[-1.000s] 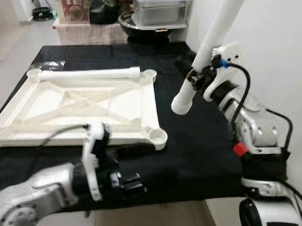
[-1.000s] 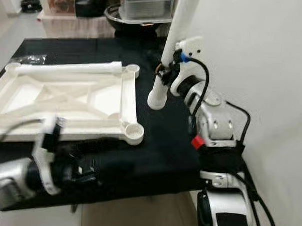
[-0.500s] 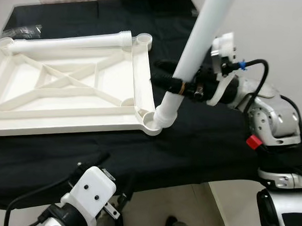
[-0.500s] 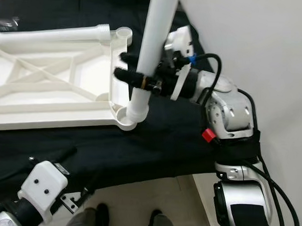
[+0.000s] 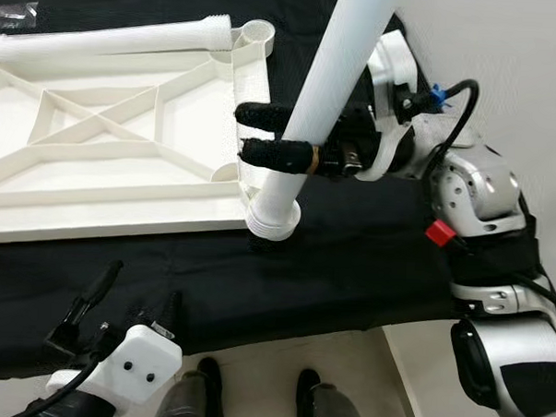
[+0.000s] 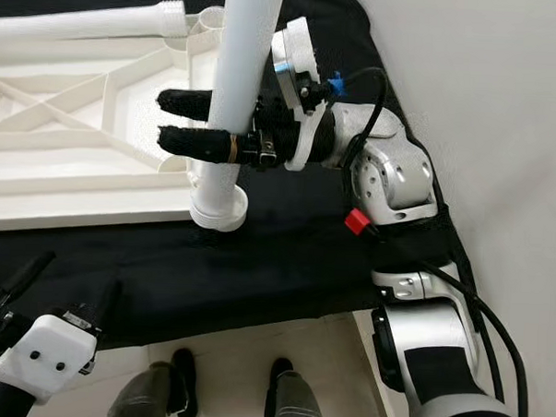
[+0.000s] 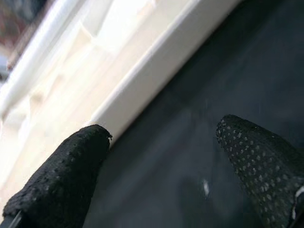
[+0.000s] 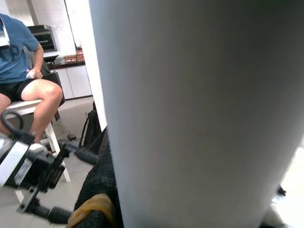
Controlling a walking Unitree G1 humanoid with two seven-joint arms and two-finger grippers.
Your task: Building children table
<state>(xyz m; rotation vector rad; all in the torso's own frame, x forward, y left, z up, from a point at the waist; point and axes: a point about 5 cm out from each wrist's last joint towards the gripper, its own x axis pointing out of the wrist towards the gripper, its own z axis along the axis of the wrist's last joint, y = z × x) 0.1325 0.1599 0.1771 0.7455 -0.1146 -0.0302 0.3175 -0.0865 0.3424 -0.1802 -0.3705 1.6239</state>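
The white tabletop (image 5: pixel 95 177) lies upside down on the black cloth. A second white leg (image 5: pixel 128 38) lies along its far edge. My right gripper (image 5: pixel 244 131) is shut on a white table leg (image 5: pixel 335 72), its fingers wrapped round the tube. The leg stands nearly upright, leaning slightly right, and its ringed lower end (image 5: pixel 274 218) sits at the tabletop's near right corner, hiding the socket. My left gripper (image 5: pixel 131 299) hovers low by the table's front edge, open, with only cloth and the tabletop's rim (image 7: pixel 156 71) between its fingertips (image 7: pixel 61 175).
The black-covered table (image 5: pixel 349 267) ends just before my feet (image 5: pixel 196 399). A white wall runs close along the right side. A seated person (image 8: pixel 23 71) appears in the right wrist view's background. A small plastic bag (image 5: pixel 12 10) lies at the far left.
My right gripper has carried the leg from over the cloth on the right to the tabletop's near right corner. My left arm has come down low over the table's front edge. The camera has tilted downward.
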